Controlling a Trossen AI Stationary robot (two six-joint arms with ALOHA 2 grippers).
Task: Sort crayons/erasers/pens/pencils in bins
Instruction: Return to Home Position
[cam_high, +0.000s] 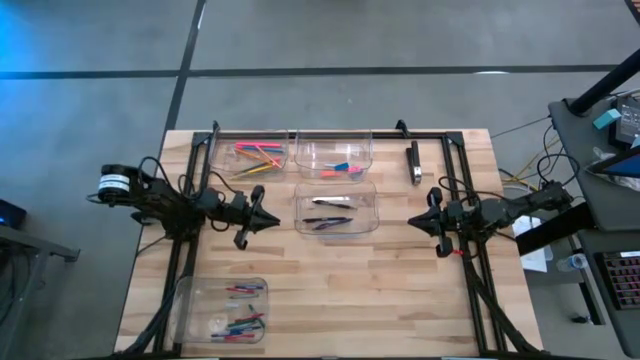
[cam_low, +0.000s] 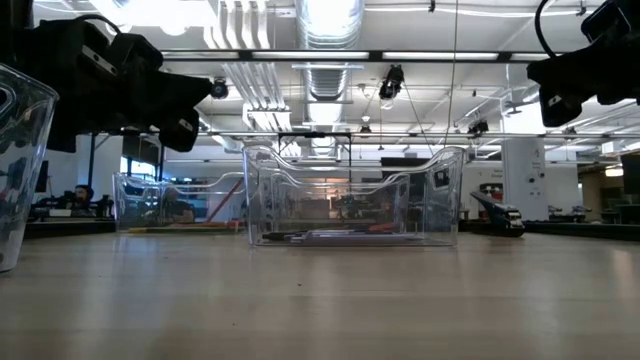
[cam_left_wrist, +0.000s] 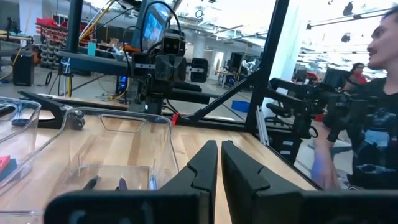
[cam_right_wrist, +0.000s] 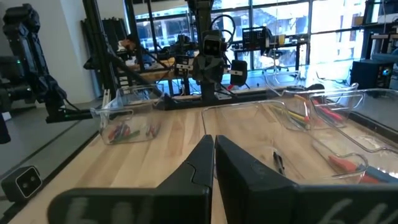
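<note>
High view: the left gripper (cam_high: 272, 221) and right gripper (cam_high: 413, 222) are seen pressed shut and empty, pointing inward at the centre of the frame. Between their tips sits the bin (cam_high: 336, 209) holding the pens (cam_high: 331, 222). Pencils (cam_high: 258, 157) and erasers (cam_high: 343, 168) lie in two bins at upper centre; crayons (cam_high: 243, 309) fill the bin at lower left. Some individual items are large enough to be counted.

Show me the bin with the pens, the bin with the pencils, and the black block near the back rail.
Pens bin (cam_high: 372, 204): high view, its right wall.
Pencils bin (cam_high: 230, 158): high view, its left wall.
Black block (cam_high: 413, 158): high view, its dark middle.
</note>
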